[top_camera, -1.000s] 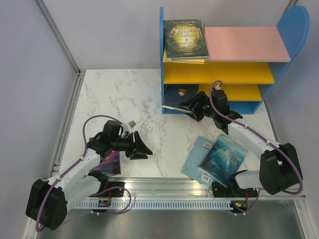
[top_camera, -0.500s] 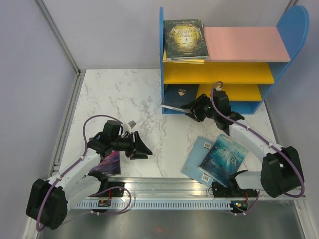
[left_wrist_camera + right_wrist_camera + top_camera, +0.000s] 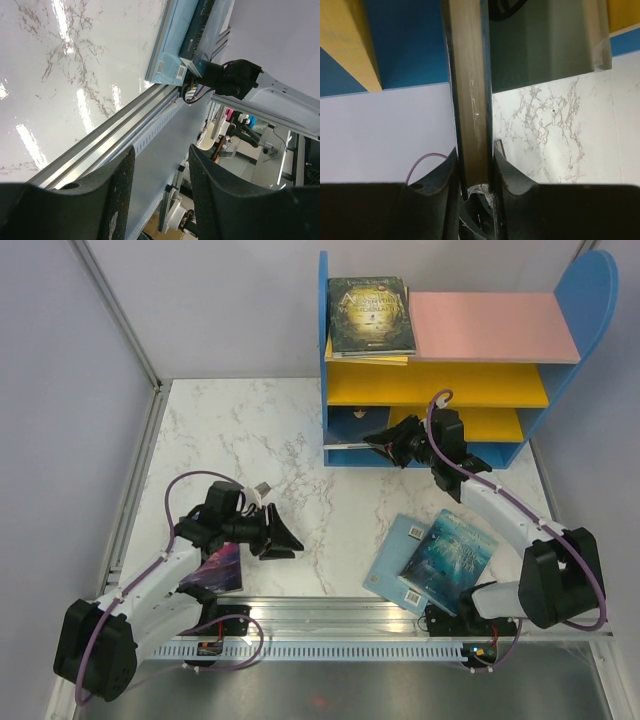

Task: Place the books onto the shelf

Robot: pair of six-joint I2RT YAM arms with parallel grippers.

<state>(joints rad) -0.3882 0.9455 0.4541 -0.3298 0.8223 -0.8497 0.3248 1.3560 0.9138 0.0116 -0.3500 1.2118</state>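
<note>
Pale grey walls close in a white marble worktop [image 3: 250,440]; an aluminium rail [image 3: 340,612] runs along its near edge, with both arm bases on it.

Shelf [image 3: 500,325] stands at the far right corner: blue round-topped sides, pink top board, two yellow boards, blue bottom.

Right arm reaches forward to the shelf's lowest compartment, left part. Left arm is folded low over the near-left of the worktop, well apart from the shelf.

Books, as seen:
- teal ocean book [image 3: 450,552] flat on the worktop near the right arm's base, lying partly over a light blue book [image 3: 393,558] that shows barcodes.
- dark green fantasy book [image 3: 371,315] flat on the left end of the pink board, on top of a yellow book [image 3: 385,361] whose edge shows beneath it.
- purple galaxy book [image 3: 218,568] on the worktop, partly hidden under the left arm.
- dark book [image 3: 470,100] at the front of the lowest compartment, its far part inside. Cover detail too dim to tell.

Right gripper [image 3: 385,443]: clamped on the dark book; wrist view shows the page edge pinched between both fingers.

Left gripper [image 3: 283,538]: fingers [image 3: 115,200] apart, nothing between them, hanging over bare marble beside the purple galaxy book.
</note>
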